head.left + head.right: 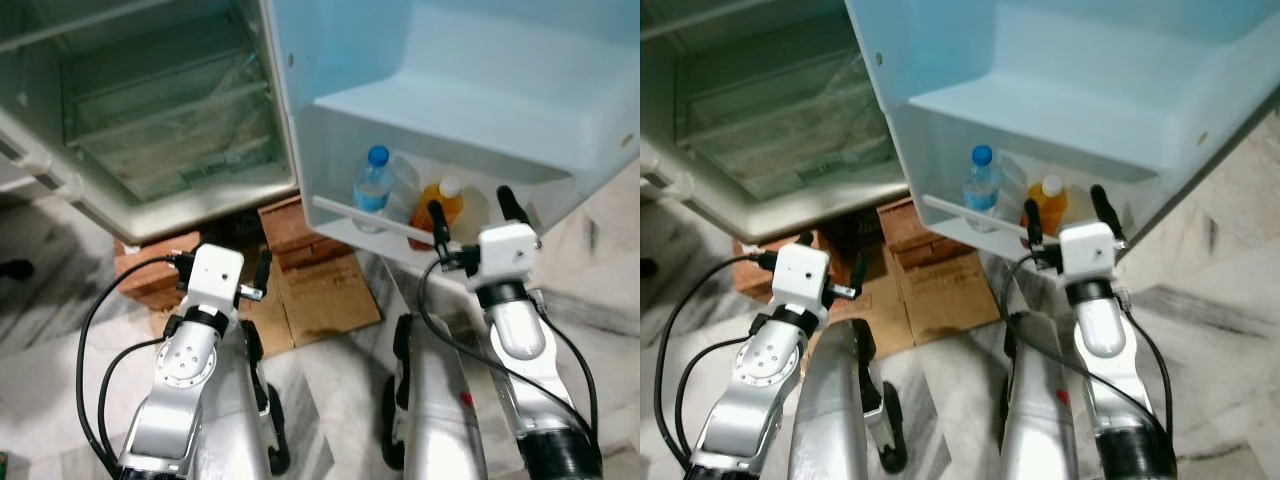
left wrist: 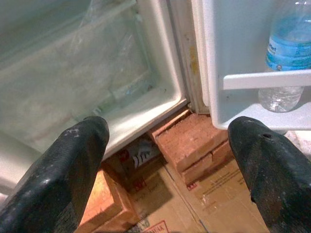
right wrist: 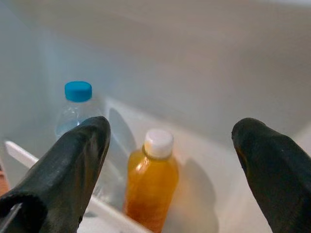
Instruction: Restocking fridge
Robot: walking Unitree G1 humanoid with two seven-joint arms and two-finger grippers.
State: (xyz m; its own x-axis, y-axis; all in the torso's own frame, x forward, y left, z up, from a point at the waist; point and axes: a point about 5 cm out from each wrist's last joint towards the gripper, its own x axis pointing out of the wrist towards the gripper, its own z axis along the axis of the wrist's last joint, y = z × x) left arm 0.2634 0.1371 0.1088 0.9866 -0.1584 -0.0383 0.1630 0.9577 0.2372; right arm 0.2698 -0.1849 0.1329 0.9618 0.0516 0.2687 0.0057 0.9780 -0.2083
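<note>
We're looking down from the head camera at an open fridge (image 1: 150, 120) with its door (image 1: 470, 90) swung wide, and two bottles stand upright in the door's lowest shelf (image 1: 345, 222) behind the white rail: a water bottle (image 1: 372, 190) with a blue cap and, just beside it, an orange juice bottle (image 1: 440, 208) with a white cap. The right wrist view gives us what the head view can't: the juice bottle dead ahead between the two fingers, the water bottle partly hidden behind one finger. The left wrist view adds the underside: red bricks (image 2: 194, 143) propping the fridge body, flattened cardboard (image 2: 223, 199) on the floor, and a small printed packet tucked beneath the cabinet, too blurred for us to read.

The floor (image 1: 60, 370) is grey-veined marble, with the cardboard spread in front of the bricks. The fridge's inner glass shelves look bare and frosted.

Now the jaws. The right gripper (image 1: 470, 215) has its fingers spread wide and holds nothing; the juice bottle sits just ahead of the gap, near but apart from both fingertips. The left gripper (image 2: 170, 160) is also spread wide with nothing between its fingers, low in front of the bricks, with the water bottle off beyond one fingertip, well apart.
</note>
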